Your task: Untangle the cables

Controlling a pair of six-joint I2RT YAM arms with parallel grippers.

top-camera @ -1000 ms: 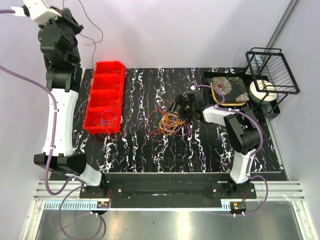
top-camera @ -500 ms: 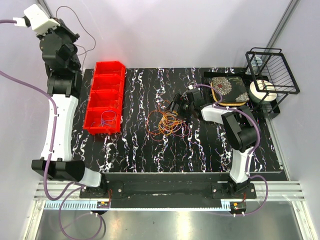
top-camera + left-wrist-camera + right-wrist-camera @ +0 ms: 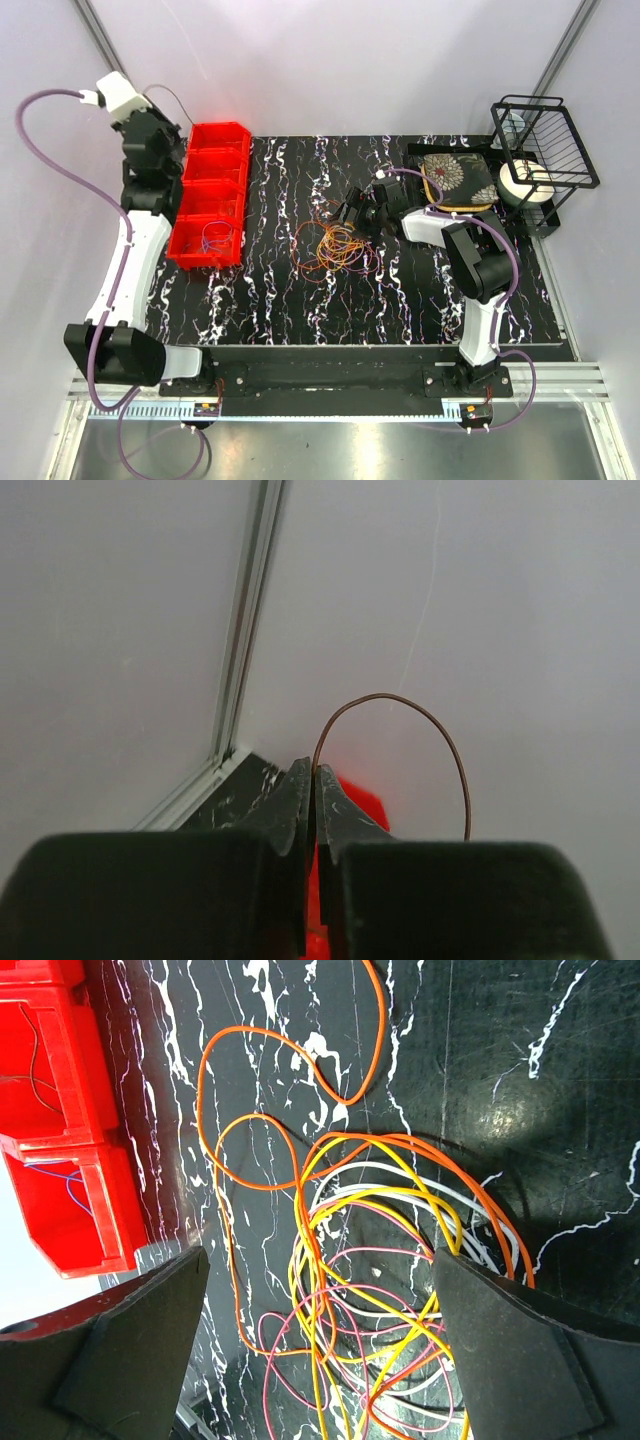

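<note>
Right wrist: gripper wide above cables

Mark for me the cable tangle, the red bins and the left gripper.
cable tangle [image 3: 336,248]: top view, middle of the pile.
red bins [image 3: 212,181]: top view, a divider wall.
left gripper [image 3: 313,772]: left wrist view, between fingertips shut on brown wire [image 3: 400,698].

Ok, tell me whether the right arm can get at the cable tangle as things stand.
Probably yes. The right gripper hangs open directly at the cables, with the yellow and orange loops lying between its jaws and nothing else in the way.
</note>
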